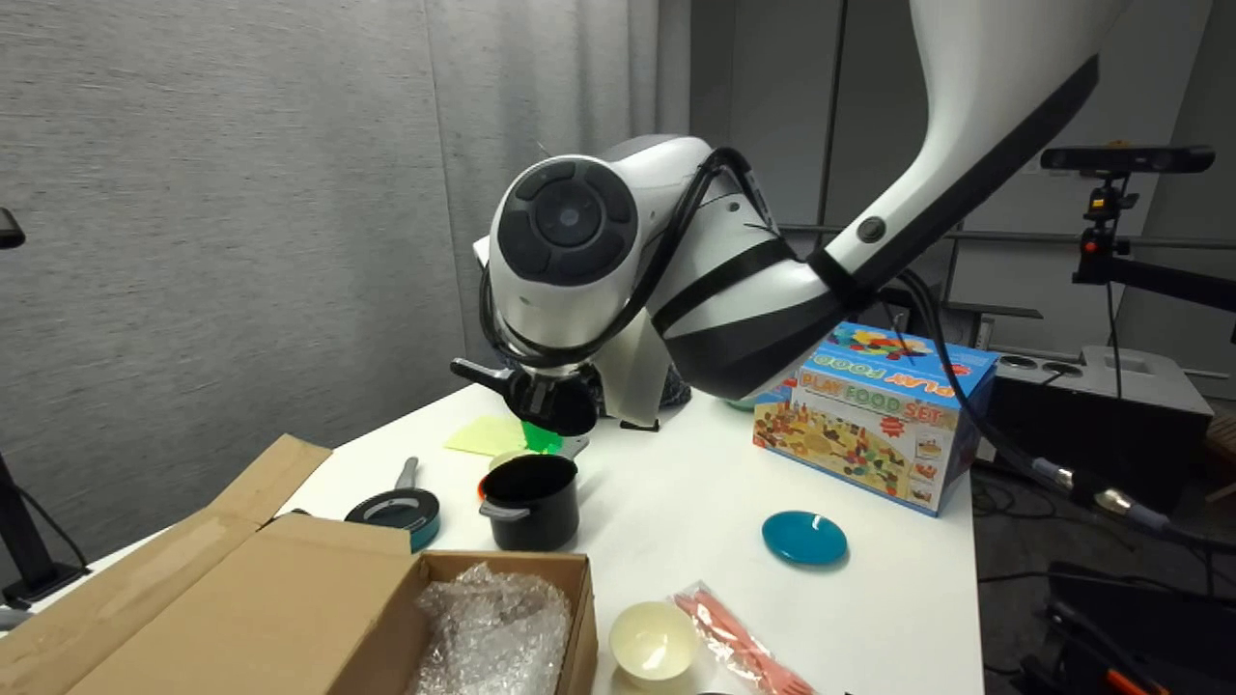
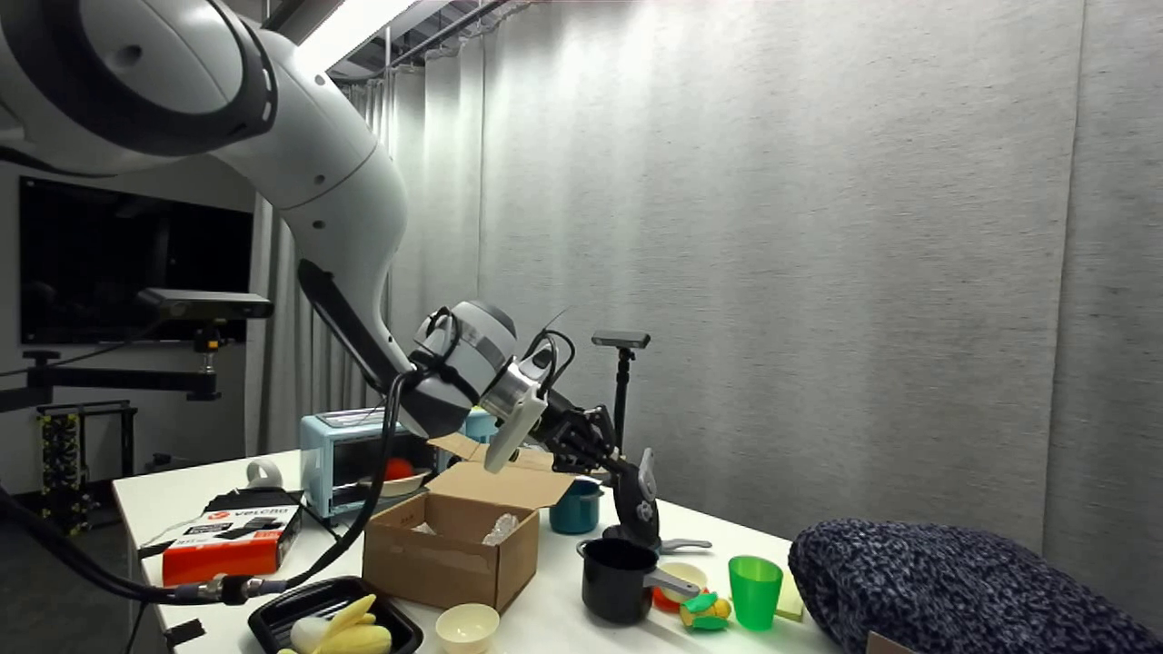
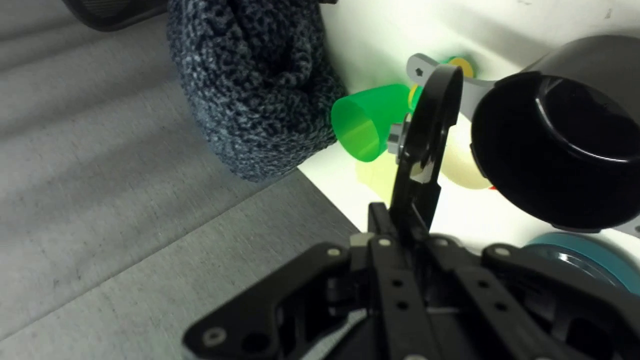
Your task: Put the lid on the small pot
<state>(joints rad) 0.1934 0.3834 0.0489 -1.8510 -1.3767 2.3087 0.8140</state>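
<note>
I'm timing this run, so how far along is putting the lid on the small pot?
Done: the round black lid with a grey handle looks picked up, its edge gripped in the jaws.
In hand: it is held steeply tilted, not yet on the small black cylindrical pot.
Left: the pot stands uncovered, so the lid probably needs levelling, centring and lowering.

In an exterior view you can read "PLAY FOOD SET" on the side of the blue box (image 1: 850, 434); the print in its red starburst (image 1: 891, 427) is too small for you. In an exterior view you read "VELCRO" on the red-and-white carton (image 2: 232, 542).
</note>
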